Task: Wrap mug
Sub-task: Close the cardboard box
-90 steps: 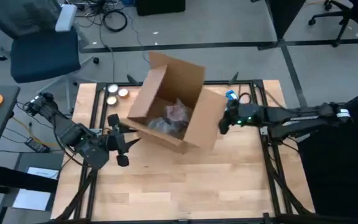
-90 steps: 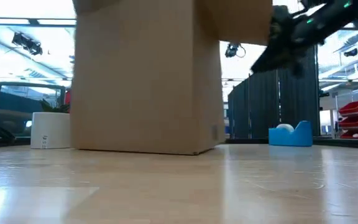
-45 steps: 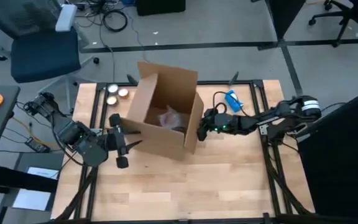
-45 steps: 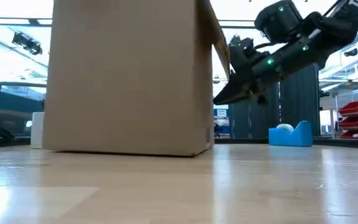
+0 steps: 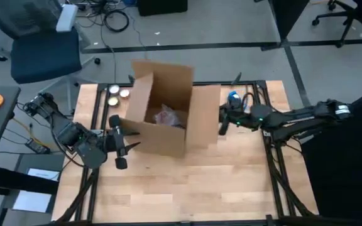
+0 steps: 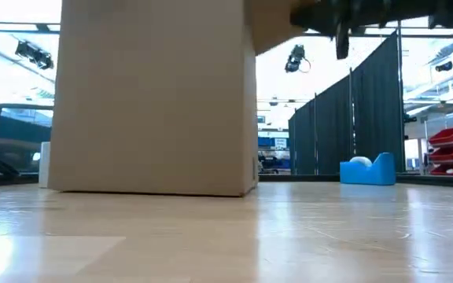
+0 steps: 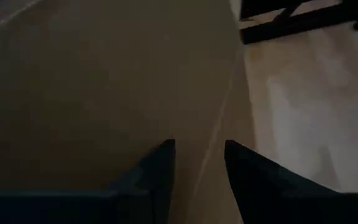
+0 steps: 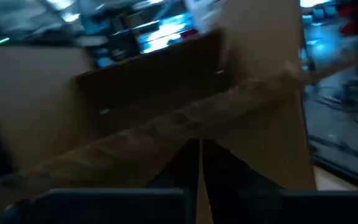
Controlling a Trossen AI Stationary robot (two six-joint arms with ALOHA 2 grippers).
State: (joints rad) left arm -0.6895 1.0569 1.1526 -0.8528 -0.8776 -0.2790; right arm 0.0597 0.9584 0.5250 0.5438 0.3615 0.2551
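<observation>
The right claw (image 5: 220, 121) sits at the edge of the outspread flap of the one box (image 5: 162, 113), fingers nearly closed; whether they pinch the flap I cannot tell. One wrapped bundle (image 5: 166, 116), presumably the mug, lies inside the box, left of it. One blue tape dispenser (image 5: 233, 97) is just behind it. The left claw (image 5: 115, 141) is released, fingers spread against the box's opposite wall. Two round tins (image 5: 118, 93) lie beyond it.

No legible text, label, brand, number or sign is showing in any view. The cardboard box (image 5: 162, 113) is presenting plain, unprinted faces, and the small marks on the room's fixtures are too blurred to read.
</observation>
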